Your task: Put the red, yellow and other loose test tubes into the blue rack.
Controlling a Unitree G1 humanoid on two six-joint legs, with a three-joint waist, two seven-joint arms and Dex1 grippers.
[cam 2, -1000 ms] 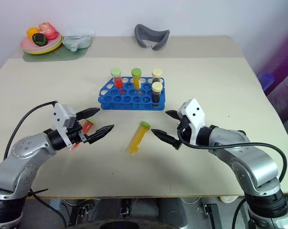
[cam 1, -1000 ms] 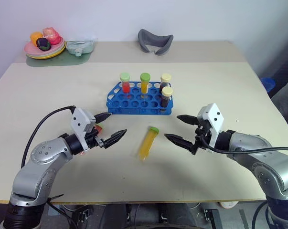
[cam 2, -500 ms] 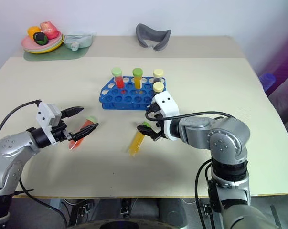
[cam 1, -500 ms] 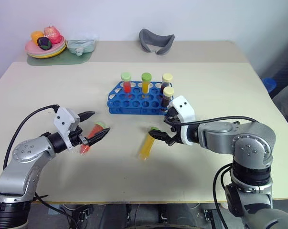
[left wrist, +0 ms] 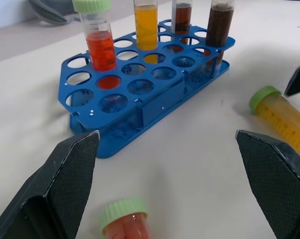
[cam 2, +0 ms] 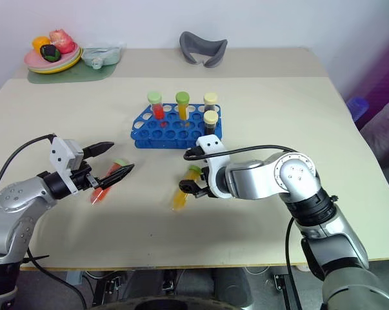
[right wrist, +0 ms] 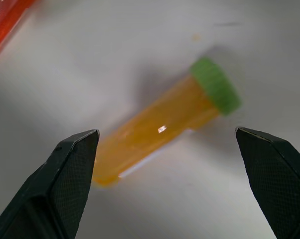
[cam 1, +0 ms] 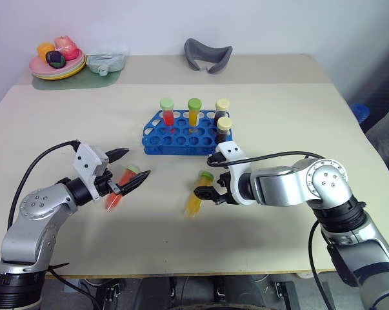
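Observation:
The blue rack [cam 1: 181, 137] stands mid-table and holds a red tube, a yellow one and two dark ones. A loose yellow tube [cam 1: 197, 197] with a green cap lies in front of it. My right gripper [cam 1: 209, 181] hovers open just above this tube, tilted down, one finger on each side of it [right wrist: 159, 129]. A loose red tube [cam 1: 117, 190] with a pale green cap lies to the left. My left gripper [cam 1: 137, 163] is open and almost level above the red tube's cap end [left wrist: 122, 214], pointing at the rack [left wrist: 140, 94].
A plate of toy food [cam 1: 59, 61] on a green mat and a pale packet [cam 1: 107, 62] sit at the back left. A grey curved object [cam 1: 209, 55] lies at the back centre. Bare tabletop lies in front of and to the right of the rack.
My right gripper has swung left and tipped downward from beside the yellow tube to straddle it. My left gripper slid left, uncovering the red tube. Both tubes lie as before.

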